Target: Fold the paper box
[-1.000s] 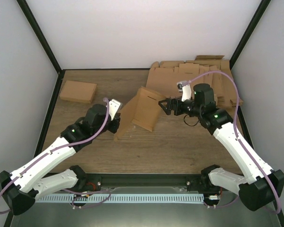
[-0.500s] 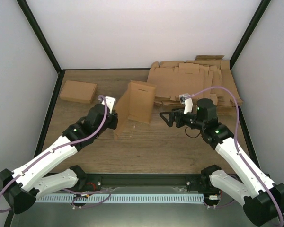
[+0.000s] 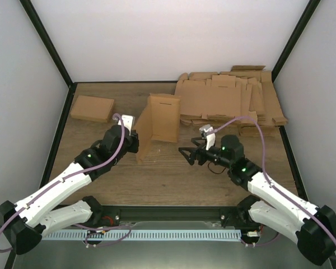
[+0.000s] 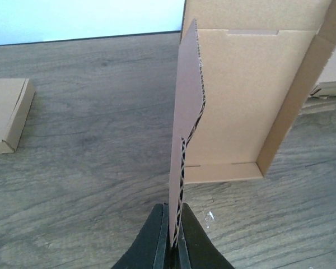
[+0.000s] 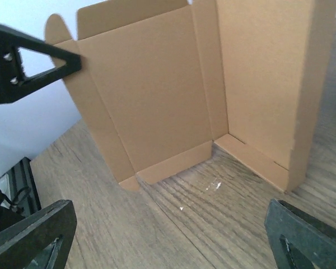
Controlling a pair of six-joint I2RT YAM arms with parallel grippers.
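Note:
The paper box [image 3: 163, 117] stands on edge on the wooden table, partly folded, with two brown panels meeting at a corner and short flaps along the bottom. My left gripper [image 3: 135, 142] is shut on the edge of its left panel. In the left wrist view, the corrugated edge of the paper box [image 4: 186, 112] rises from between the black fingertips [image 4: 157, 235]. My right gripper [image 3: 185, 154] hangs open just right of the box, touching nothing. The right wrist view faces the box's inside [image 5: 151, 95], with the right gripper [image 5: 171, 232] spread wide over bare wood.
A thick pile of flat cardboard sheets [image 3: 229, 100] fills the back right corner. A closed brown box [image 3: 92, 108] lies at the back left, also seen in the left wrist view [image 4: 8, 115]. Black frame posts edge the table.
The box has swung from a lean to standing upright, still held by the left gripper. The right gripper has drawn back toward the near edge, away from the box.

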